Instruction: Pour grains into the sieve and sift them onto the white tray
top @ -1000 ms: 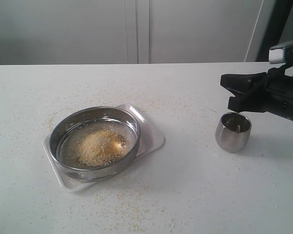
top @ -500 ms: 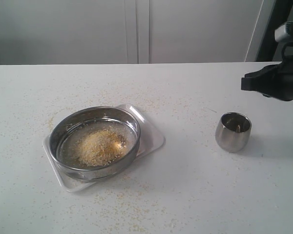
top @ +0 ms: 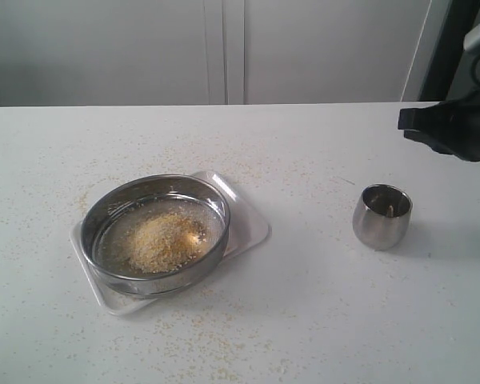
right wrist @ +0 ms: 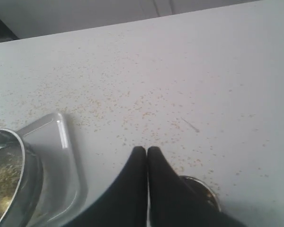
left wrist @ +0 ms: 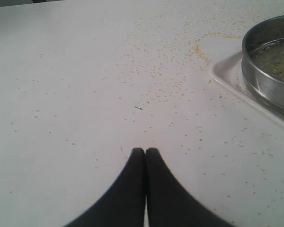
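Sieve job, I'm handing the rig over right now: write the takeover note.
Left pincer: shut, empty, over the table beside the tray.
Right pincer: shut, empty, raised near the cup.
Sieve sits on the tray, grains heaped in it. Cup upright, apart from the tray, looks nearly empty.
Done: pouring.
Left: sift the grains onto the tray; its visible corners look bare.

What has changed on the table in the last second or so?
The right gripper has pulled back from above the steel cup towards the right edge of the exterior view, at the same height. Its jaws are shut and hold nothing. Nothing was picked up or let go. The cup, the sieve with its grains and the white tray under it stayed put.
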### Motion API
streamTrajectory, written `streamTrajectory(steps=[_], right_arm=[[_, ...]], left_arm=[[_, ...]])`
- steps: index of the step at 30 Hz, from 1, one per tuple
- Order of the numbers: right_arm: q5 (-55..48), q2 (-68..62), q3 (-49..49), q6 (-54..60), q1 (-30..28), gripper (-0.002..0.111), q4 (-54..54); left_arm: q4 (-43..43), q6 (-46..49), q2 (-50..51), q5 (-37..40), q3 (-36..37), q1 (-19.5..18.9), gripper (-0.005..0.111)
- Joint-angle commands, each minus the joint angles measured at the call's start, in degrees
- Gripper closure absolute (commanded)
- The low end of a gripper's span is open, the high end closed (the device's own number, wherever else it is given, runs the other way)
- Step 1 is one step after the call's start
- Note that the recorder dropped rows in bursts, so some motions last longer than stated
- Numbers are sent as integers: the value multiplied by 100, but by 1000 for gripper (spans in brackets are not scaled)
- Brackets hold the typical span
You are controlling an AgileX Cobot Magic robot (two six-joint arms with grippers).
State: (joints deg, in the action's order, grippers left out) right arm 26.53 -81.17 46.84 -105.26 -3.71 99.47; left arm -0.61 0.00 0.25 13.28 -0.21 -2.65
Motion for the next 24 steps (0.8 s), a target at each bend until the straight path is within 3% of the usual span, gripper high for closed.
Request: streamTrajectory(steps=[1,24], right_arm=[[687,90,41,-54,-36,107,48],[1267,1393,41,-1296,-36,108,48]], left_arm=[[-53,0,-25,3,21,-13,107],[-53,0,-25,3,21,-13,107]])
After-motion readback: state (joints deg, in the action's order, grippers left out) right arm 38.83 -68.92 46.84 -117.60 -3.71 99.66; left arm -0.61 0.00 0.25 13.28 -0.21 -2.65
